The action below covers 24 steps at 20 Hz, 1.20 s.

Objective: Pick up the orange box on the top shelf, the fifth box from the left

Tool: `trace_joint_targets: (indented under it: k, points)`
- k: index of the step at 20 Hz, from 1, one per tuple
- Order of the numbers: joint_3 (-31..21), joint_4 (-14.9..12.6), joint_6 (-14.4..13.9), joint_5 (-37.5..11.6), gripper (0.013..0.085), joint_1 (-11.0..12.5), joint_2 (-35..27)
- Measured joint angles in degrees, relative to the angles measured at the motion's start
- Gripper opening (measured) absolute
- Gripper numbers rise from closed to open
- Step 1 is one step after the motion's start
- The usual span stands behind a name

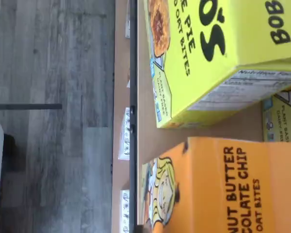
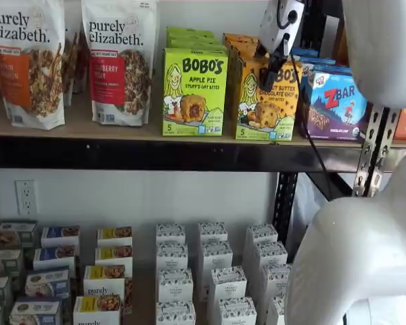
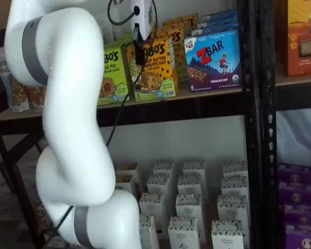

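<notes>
Arm: fills the foreground, reaching up to the top shelf.
Orange box: upright at the shelf's front edge, between green box and ZBar box.
Gripper: right at the orange box's upper front; whether its fingers are spread or pinching, I cannot tell.

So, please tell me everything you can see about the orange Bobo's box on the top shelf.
The orange box is an orange-yellow cardboard carton printed "Peanut Butter Chocolate Chip", with a cartoon girl, a chocolate-chip oat bite and a green "5". It stands upright at the front edge of the top shelf, between the green Apple Pie box and the ZBar box, with similar cartons behind it. The gripper hangs before its upper front; contact is unclear.
</notes>
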State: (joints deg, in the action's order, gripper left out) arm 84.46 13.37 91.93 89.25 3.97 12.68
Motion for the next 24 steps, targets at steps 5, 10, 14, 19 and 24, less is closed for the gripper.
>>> trace_joint_targets:
  k: [5,10,14,19,24]
  points:
    - [0.0,0.0,0.0,0.0,0.053,0.0,0.0]
    - [0.0,0.0,-0.1,0.1,0.053,-0.1,0.0]
    - [-0.1,0.0,-0.2,-0.1,0.053,-0.2,0.0]
    - [0.0,-0.2,-0.2,0.0,0.053,-0.2,0.0]
    - [-0.1,0.0,-0.2,-0.1,0.053,-0.2,0.1]
